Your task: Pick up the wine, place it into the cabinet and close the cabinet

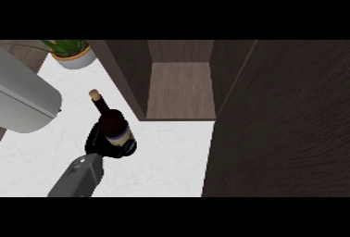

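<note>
At the far left sat a bulky grey appliance (24, 102) with a smooth, rounded shell, and beyond it a leafy green plant (67, 46) stood in a round white pot (75, 60). The white counter (164, 157) had a faint marbled surface. A grey forearm (77, 178) came up from the lower edge, and its black left hand (99, 143) was curled around the base of the wine bottle (111, 121). The bottle was dark glass with a slim neck, a tan stopper (94, 94) and a pale band (117, 135) low on its body. It was over the counter, left of the opening and outside it. To the right the cabinet (181, 90) stood open, its inside brown wood-grain, and its dark flat door (280, 125) filled the right side.
</note>
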You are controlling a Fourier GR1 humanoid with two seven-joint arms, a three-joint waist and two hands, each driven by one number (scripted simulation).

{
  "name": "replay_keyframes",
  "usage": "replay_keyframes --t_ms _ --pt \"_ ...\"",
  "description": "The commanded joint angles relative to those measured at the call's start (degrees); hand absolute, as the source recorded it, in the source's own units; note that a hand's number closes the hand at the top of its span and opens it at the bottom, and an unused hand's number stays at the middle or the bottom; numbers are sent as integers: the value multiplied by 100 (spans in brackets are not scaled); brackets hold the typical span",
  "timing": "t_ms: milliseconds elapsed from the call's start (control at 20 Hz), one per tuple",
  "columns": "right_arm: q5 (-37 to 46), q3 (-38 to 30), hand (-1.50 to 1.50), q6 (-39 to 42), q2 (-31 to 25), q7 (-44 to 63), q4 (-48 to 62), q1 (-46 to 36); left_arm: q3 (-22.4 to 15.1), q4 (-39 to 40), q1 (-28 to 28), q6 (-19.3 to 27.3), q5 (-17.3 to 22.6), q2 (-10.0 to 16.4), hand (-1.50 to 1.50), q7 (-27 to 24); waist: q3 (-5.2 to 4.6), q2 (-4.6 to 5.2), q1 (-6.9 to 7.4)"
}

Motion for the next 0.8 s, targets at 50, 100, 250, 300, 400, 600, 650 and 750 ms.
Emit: replay_keyframes --t_ms 50,100,250,300,400,600,650,750 --pt "-403 -250 -150 207 -49 -254 -119 404 541 -173 717 256 511 149 150 -524 15 -28 106" --pt "-142 -140 -150 80 16 -189 12 76 579 -225 738 315 577 31 150 -596 5 -14 92" --pt "-238 -106 -150 114 53 -162 -91 242 585 -639 880 227 744 150 150 -435 4 -13 51" --pt "-623 -457 -150 377 -140 -312 -123 398 470 -838 911 491 731 -208 150 -468 7 -13 37" --pt "-652 -431 -150 170 -104 128 -279 59 485 -1247 1086 -176 993 172 150 213 8 -29 78" --pt "-477 -273 -150 199 -33 25 -193 160 48 -2458 1504 573 958 -407 150 623 7 -21 63" --pt "-257 -72 -150 37 23 327 -548 207 -112 -2658 1805 346 917 -538 150 672 7 -35 77" --pt "-399 -187 -150 159 -10 81 -276 153 -723 -2906 1833 751 1058 -585 150 571 8 -30 56"
